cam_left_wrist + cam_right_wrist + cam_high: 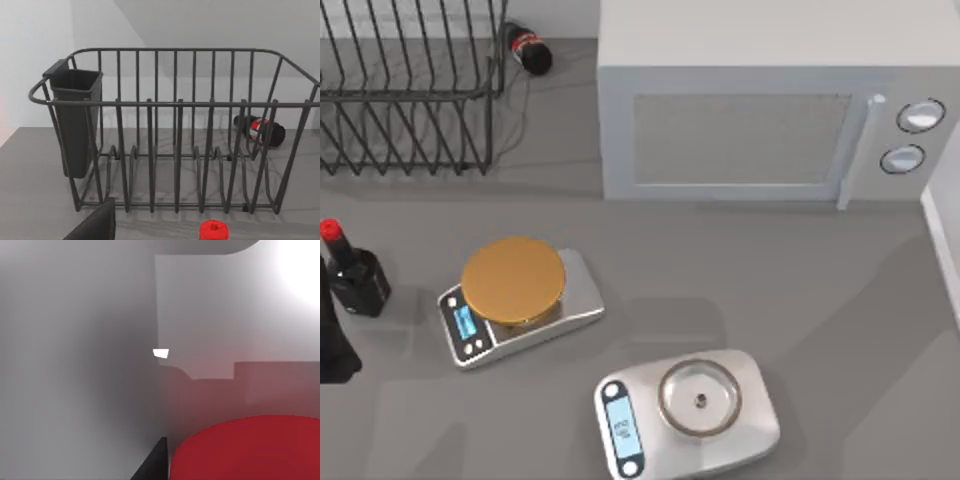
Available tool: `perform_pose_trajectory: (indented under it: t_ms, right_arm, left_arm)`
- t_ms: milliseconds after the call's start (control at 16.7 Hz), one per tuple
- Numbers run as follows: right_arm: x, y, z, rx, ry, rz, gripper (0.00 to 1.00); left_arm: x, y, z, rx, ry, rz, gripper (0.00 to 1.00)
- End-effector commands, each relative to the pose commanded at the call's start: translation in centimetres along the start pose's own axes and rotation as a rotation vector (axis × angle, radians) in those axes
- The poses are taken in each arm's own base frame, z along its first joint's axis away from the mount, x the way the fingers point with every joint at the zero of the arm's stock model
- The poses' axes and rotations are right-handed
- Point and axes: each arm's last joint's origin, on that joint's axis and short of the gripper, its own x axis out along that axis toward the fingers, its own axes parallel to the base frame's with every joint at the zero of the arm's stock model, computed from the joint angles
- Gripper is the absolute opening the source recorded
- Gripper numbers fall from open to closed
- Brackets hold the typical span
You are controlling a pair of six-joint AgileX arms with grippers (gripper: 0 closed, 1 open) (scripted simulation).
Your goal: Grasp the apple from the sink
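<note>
**Desk:** Where is the apple [250, 447]?

**Photographer:** It sits close under the right wrist camera, a smooth bright-red dome against a pale grey wall [210, 315] that takes on a reddish tint near the fruit.

**Desk:** And the right gripper [152, 462]?

**Photographer:** A dark wedge of it stands just beside the apple's edge. I cannot tell how its jaws are set, or whether it touches the fruit.

**Desk:** The left arm [335, 345]?

**Photographer:** It is parked at the table's left edge, beside a dark bottle [355, 280] with a red cap. The left gripper [95, 224] faces a wire dish rack [175, 102] with a dark utensil cup [75, 125] hung on its rim. Again, I cannot tell how the jaws are set.

**Desk:** What else is on the table?

**Photographer:** A cola bottle [527, 48] lies beside the rack. A grey microwave [760, 120] stands at the back. Nearer the front are a scale with a gold disc [513, 281] and, to its right, a silver scale [690, 410].
</note>
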Motion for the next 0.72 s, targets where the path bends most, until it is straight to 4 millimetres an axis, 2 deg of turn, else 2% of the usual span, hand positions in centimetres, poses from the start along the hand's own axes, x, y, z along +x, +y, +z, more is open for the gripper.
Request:
perform_pose_trajectory:
  t_ms: [60, 240, 420, 540, 720]
  right_arm:
    - [-2.8, 0.0, 0.7, 0.005, -0.052, 0.0, 0.0]
    - [-3.8, -0.2, 1.2, 0.004, -0.056, -0.001, 0.0]
    - [-7.1, -0.6, 2.6, 0.004, -0.061, -0.002, 0.0]
    - [-10.6, -0.8, 3.2, 0.005, -0.05, 0.001, 0.0]
    - [-16.8, -0.8, 3.1, 0.005, -0.018, 0.009, 0.0]
  left_arm:
    - [0.0, 0.0, 0.0, 0.0, 0.0, 0.0, 1.0]
    - [0.0, 0.0, 0.0, 0.0, 0.0, 0.0, 1.0]
    - [0.0, 0.0, 0.0, 0.0, 0.0, 0.0, 1.0]
    - [0.0, 0.0, 0.0, 0.0, 0.0, 0.0, 1.0]
    - [0.0, 0.0, 0.0, 0.0, 0.0, 0.0, 1.0]
